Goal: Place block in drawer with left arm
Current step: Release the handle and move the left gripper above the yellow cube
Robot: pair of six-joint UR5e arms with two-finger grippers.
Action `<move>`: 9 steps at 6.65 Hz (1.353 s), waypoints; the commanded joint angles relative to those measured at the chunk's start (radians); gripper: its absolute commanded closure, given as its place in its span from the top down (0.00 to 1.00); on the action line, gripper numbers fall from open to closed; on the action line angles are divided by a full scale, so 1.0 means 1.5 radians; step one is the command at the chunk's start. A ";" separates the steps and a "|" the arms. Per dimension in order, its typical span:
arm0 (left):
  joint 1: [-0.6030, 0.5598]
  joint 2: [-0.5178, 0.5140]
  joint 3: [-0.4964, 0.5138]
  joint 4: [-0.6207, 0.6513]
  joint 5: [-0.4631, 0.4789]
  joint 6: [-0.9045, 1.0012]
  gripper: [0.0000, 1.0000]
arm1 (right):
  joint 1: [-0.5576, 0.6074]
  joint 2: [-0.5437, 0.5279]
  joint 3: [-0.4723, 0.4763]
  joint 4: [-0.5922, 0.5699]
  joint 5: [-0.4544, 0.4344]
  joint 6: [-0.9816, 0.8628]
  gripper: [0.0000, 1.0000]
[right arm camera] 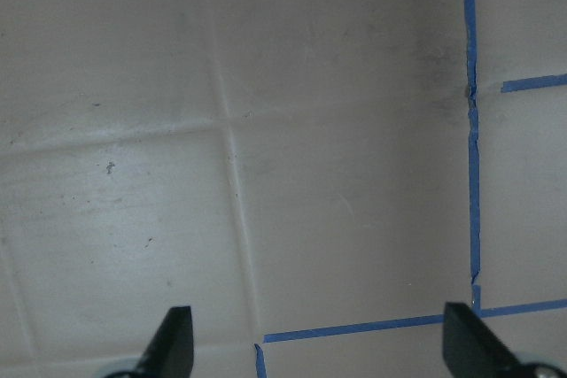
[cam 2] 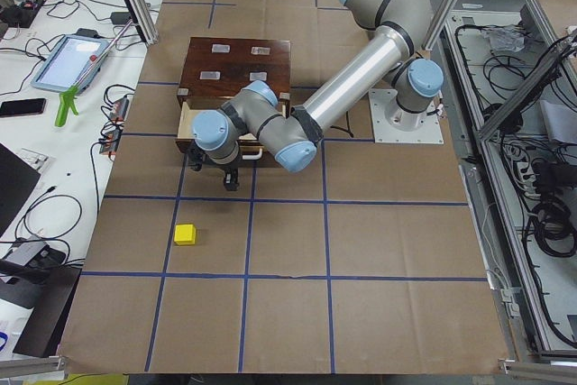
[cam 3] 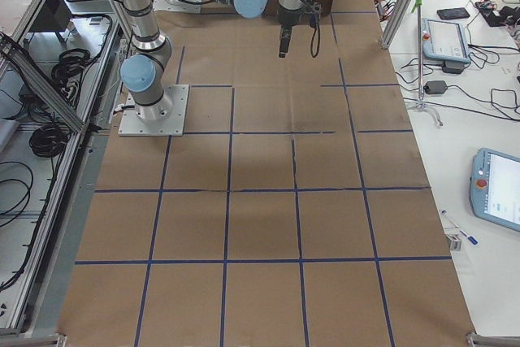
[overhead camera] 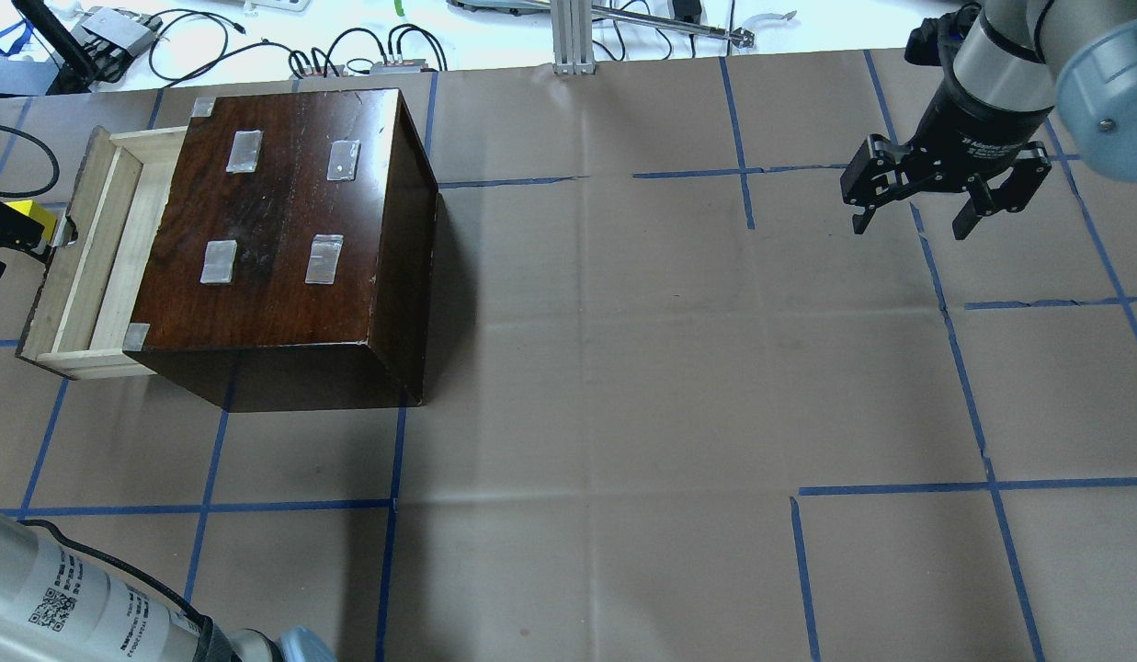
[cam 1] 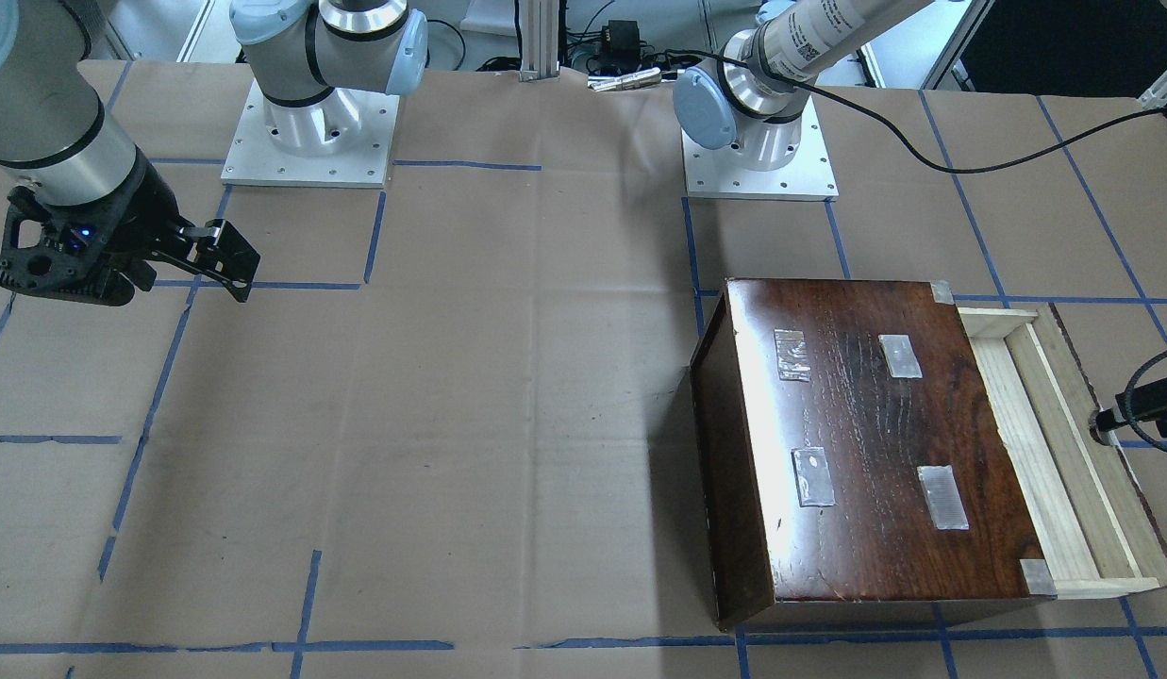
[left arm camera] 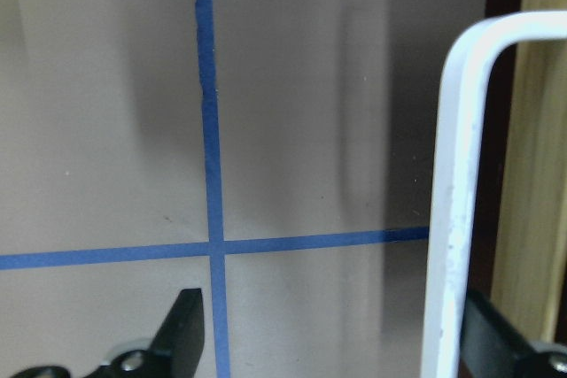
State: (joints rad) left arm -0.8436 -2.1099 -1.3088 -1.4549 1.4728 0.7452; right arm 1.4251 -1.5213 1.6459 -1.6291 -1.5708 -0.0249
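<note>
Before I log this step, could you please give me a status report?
Left end effector open, straddling the handle. Right end effector open, above the table. Drawer partly out. Block on the table, ungrasped.

Overhead and front-facing cameras face each other, both showing the drawer (cam 1: 1025, 453).

The block (cam 2: 185, 234) lies well apart from the open drawer (cam 2: 186, 125), where the left arm (cam 2: 347, 87) hangs.
</note>
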 commanded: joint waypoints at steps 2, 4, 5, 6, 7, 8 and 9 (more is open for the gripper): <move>-0.003 0.024 0.039 -0.010 0.005 -0.006 0.98 | 0.000 0.000 0.000 0.000 0.000 -0.001 1.00; -0.003 0.028 0.046 0.005 0.003 -0.007 0.98 | 0.000 0.000 0.000 0.000 0.000 0.000 1.00; -0.002 0.008 0.063 0.047 0.005 -0.005 0.98 | 0.000 0.001 0.000 0.000 0.000 -0.001 1.00; -0.001 -0.028 0.102 0.056 0.009 -0.001 0.98 | 0.000 0.001 0.000 0.000 0.000 -0.001 1.00; 0.000 -0.072 0.166 0.055 0.009 0.000 0.98 | 0.000 0.001 0.000 0.000 0.000 -0.001 1.00; 0.000 -0.132 0.253 0.044 0.020 0.003 0.98 | 0.000 0.000 0.000 0.000 0.000 -0.001 1.00; 0.001 -0.189 0.330 0.031 0.020 0.027 0.98 | 0.000 0.000 0.000 0.000 0.000 0.000 1.00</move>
State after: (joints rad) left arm -0.8434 -2.2968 -0.9465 -1.3904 1.4980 0.7583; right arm 1.4251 -1.5210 1.6459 -1.6291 -1.5708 -0.0258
